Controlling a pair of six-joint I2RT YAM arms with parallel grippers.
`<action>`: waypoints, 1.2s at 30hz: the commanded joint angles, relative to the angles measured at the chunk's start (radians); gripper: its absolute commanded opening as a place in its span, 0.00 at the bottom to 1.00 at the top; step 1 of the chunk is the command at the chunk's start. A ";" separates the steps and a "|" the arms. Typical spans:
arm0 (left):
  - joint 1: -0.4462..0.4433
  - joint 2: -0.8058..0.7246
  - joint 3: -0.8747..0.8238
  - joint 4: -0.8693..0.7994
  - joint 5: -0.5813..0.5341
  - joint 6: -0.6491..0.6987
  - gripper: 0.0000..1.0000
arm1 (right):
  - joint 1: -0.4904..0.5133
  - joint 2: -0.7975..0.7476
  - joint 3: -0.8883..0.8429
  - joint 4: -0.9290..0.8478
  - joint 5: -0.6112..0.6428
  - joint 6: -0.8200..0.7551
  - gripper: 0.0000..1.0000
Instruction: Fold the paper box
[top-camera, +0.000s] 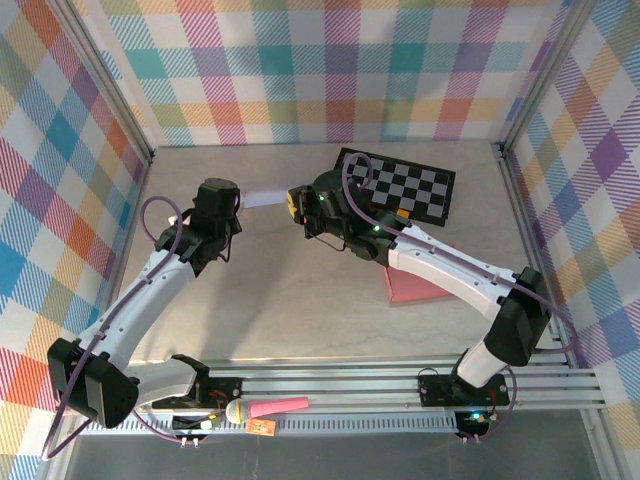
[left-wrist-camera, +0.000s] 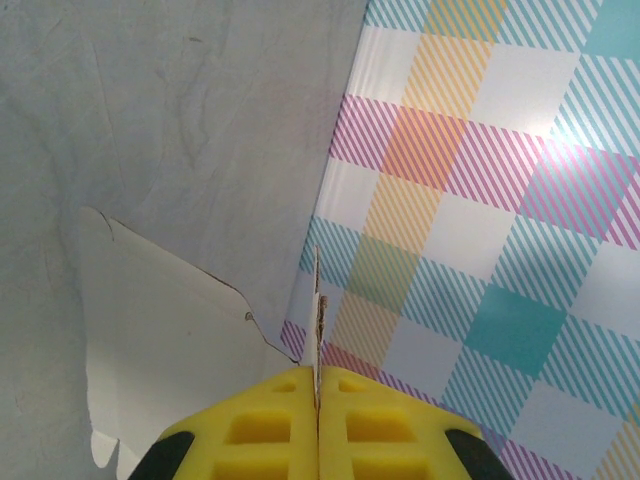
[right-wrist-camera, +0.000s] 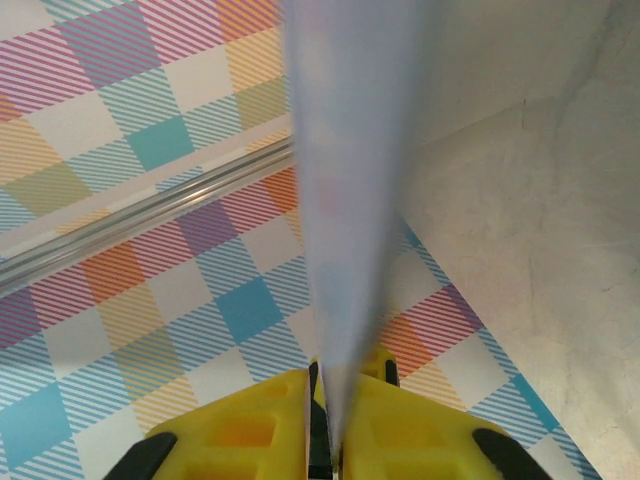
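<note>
White paper box: left hand clamps one end, right hand is closing on the other. Swing wrists together, slowly, without tugging apart.

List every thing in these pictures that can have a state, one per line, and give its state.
paper box: unfolded sheet, pinched by the left gripper, with the right still closing on it.
left gripper: shut on the paper box's edge.
right gripper: closing on the paper box's edge.
checkerboard: lying flat on the table.
pink sheet: lying flat, partly covered from above.
</note>
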 joint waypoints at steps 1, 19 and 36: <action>-0.028 -0.018 -0.008 -0.020 -0.009 -0.240 0.00 | 0.000 0.009 0.025 0.011 -0.032 -0.011 0.12; 0.025 -0.215 0.192 -0.458 0.012 0.451 0.59 | -0.066 -0.071 0.225 -0.387 -0.216 -0.081 0.00; 0.279 -0.046 0.231 -0.455 0.518 1.063 0.54 | -0.180 0.223 0.370 -0.351 -0.506 -0.212 0.00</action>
